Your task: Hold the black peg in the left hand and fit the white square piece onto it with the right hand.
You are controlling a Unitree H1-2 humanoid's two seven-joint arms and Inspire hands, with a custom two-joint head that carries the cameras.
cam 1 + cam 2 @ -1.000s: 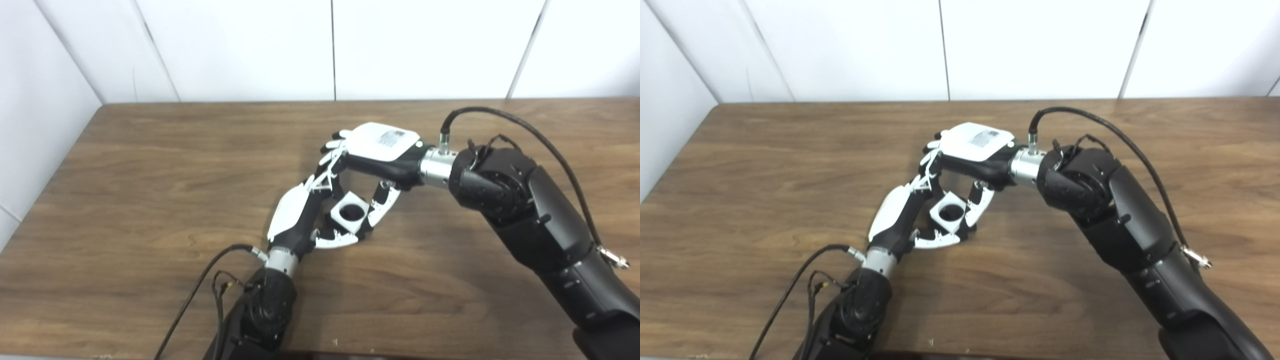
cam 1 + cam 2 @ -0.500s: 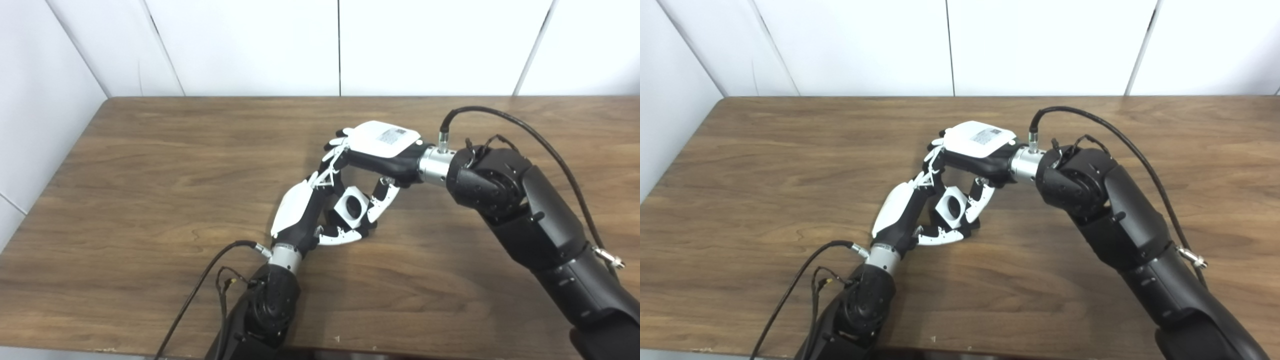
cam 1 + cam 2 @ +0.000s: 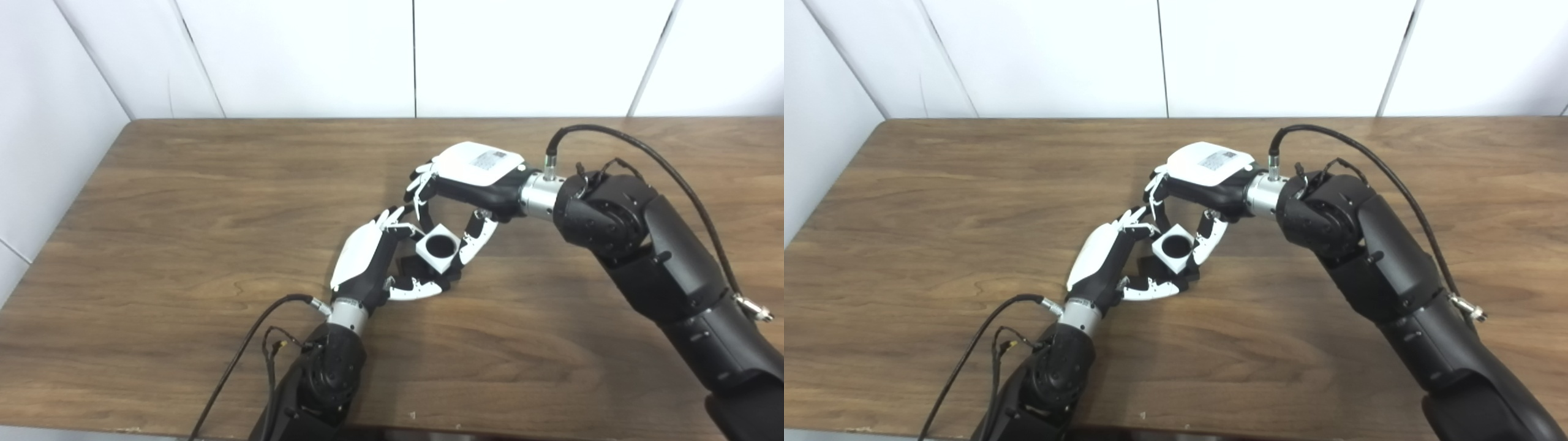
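1. The fingers [image 3: 422,286] of the left hand [image 3: 367,257] curl around a dark object low in the palm, judged to be the black peg [image 3: 409,267]; most of it is hidden. Keep this grip firm and the wrist fixed.
2. The white square piece [image 3: 438,247] sits between the two hands, with its round hole facing up. Whether the peg has entered the hole cannot be determined.
3. The right hand [image 3: 471,184] pinches the piece between its fingers [image 3: 421,191] and its thumb [image 3: 475,237].
4. Recommended: hold the piece square to the peg axis and press straight down without rocking. A tilted piece is likely to jam.
5. Both hands work above the wooden surface [image 3: 184,202].
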